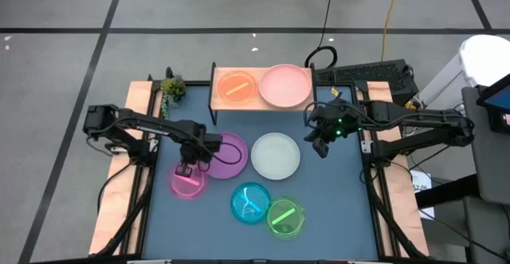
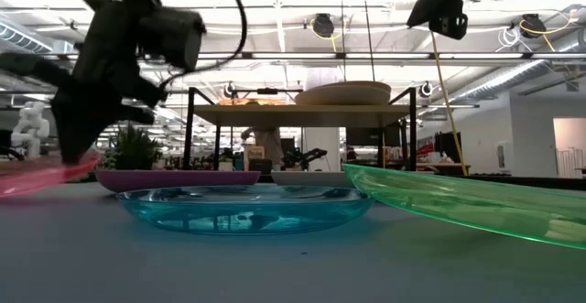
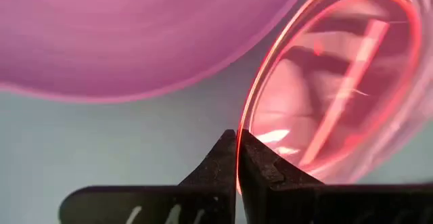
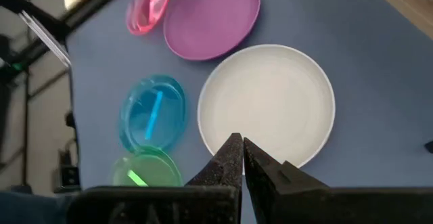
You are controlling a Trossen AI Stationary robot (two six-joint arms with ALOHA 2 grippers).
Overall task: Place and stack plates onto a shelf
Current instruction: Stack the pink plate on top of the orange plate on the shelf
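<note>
The shelf [image 1: 259,104] at the table's far side bears an orange translucent plate [image 1: 235,87] and a pink opaque plate [image 1: 284,85]. On the blue tabletop lie a purple plate [image 1: 225,154], a white plate [image 1: 276,155], a blue translucent plate [image 1: 251,202] and a green one [image 1: 285,218]. My left gripper [image 1: 185,168] is shut on a pink translucent plate [image 1: 188,183] left of the purple one. My right gripper [image 1: 321,146] hangs shut and empty, high above the table, right of the white plate [image 4: 267,105]. My left gripper pinches the pink translucent plate's rim [image 3: 242,132] between its two fingers, one finger inside the plate and one outside, at the plate's far edge. The fingers come from above, pointing steeply down. The plate [image 2: 41,175] sits tilted with its held side raised; whether its other edge rests on the table I cannot tell.
A small potted plant [image 1: 171,88] stands left of the shelf. Wooden side rails [image 1: 119,192] run along both table edges. A large black case lies beyond the table's far right corner. The green plate [image 2: 467,202] and blue plate [image 2: 243,207] lie near the front edge.
</note>
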